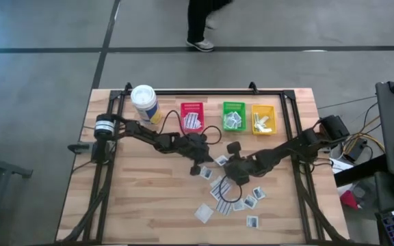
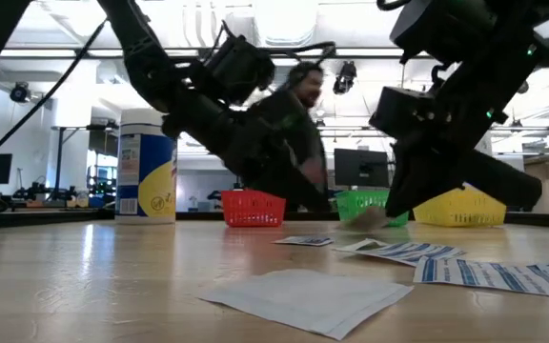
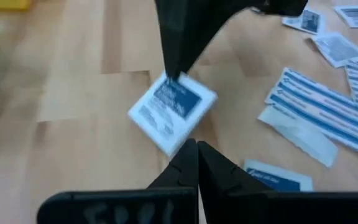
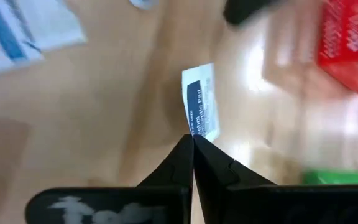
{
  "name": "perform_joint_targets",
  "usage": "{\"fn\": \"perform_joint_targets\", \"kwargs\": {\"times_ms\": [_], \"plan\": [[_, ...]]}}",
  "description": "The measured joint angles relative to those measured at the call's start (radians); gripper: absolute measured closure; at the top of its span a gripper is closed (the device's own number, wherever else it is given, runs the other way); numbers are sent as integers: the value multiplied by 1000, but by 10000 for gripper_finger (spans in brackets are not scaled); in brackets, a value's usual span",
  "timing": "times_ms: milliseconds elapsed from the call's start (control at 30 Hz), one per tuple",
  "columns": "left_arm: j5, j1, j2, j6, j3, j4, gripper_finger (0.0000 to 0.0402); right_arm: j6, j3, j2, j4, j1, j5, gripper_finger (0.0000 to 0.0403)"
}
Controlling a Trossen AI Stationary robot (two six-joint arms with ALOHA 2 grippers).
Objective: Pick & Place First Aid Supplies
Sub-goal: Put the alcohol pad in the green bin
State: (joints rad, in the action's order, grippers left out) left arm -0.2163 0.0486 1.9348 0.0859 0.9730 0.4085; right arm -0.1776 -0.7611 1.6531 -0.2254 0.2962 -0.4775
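White, blue-printed packet [image 4: 201, 102] hangs pinched at the tip of the right gripper [image 4: 191, 140], whose jaws press on its edge. Another square packet [image 3: 173, 110] lies just ahead of the left gripper [image 3: 197, 146], jaws pressed together, empty. About a dozen packets scatter nearby; three bins beyond: red [image 1: 192, 116], green [image 1: 234, 116], yellow [image 1: 263, 119]. Their contents blur.

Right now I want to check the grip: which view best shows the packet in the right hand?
The right wrist view: the packet stands pinched at its edge in the shut right hand, print visible. The left wrist view shows it tilted at the right hand's tip. The high view shows it tiny; low view shows it blurred.
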Motion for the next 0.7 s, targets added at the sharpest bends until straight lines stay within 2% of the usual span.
{"fn": "perform_joint_targets", "kwargs": {"times_ms": [233,500,700], "plan": [[53,0,-119,15,-99,3,401,73,0,-104,-140,-2,-78,395],[61,1,-305,19,-224,13,401,125,10,-241,-169,-3,-118,395],[107,3,-436,19,-320,26,401,128,14,-339,-154,-11,-260,395]]}}
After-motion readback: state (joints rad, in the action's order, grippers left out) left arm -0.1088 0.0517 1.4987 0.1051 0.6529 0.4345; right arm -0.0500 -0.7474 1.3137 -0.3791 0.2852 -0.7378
